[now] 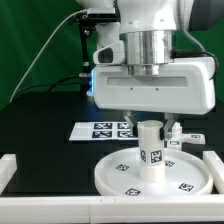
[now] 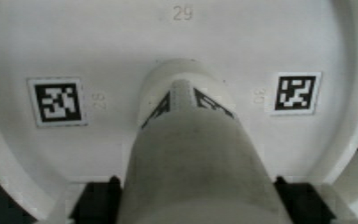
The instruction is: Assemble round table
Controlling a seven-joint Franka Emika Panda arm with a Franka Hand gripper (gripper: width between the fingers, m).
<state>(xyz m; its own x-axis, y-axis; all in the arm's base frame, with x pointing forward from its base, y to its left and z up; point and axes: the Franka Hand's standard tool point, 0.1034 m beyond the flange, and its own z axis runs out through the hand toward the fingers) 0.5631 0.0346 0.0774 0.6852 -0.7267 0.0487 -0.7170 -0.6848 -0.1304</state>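
Observation:
The large rimmed round disc (image 1: 112,178) lies flat on the black table, tags up. The short thick cylinder post (image 1: 152,158) stands upright at its middle. My gripper (image 1: 150,129) is straight above and shut on the post's top, one finger on each side. In the wrist view the post (image 2: 194,140) runs down to the disc (image 2: 158,40), with the black pads (image 2: 101,200) pressed against both sides of it; the gripper (image 2: 197,202) holds it. A white tagged part (image 1: 190,140), partly hidden behind the gripper, may be the cross piece.
The marker board (image 1: 98,129) lies behind the disc toward the exterior view's left. A white raised rail (image 1: 8,168) borders the table at the left and along the front edge. Cables hang behind the arm.

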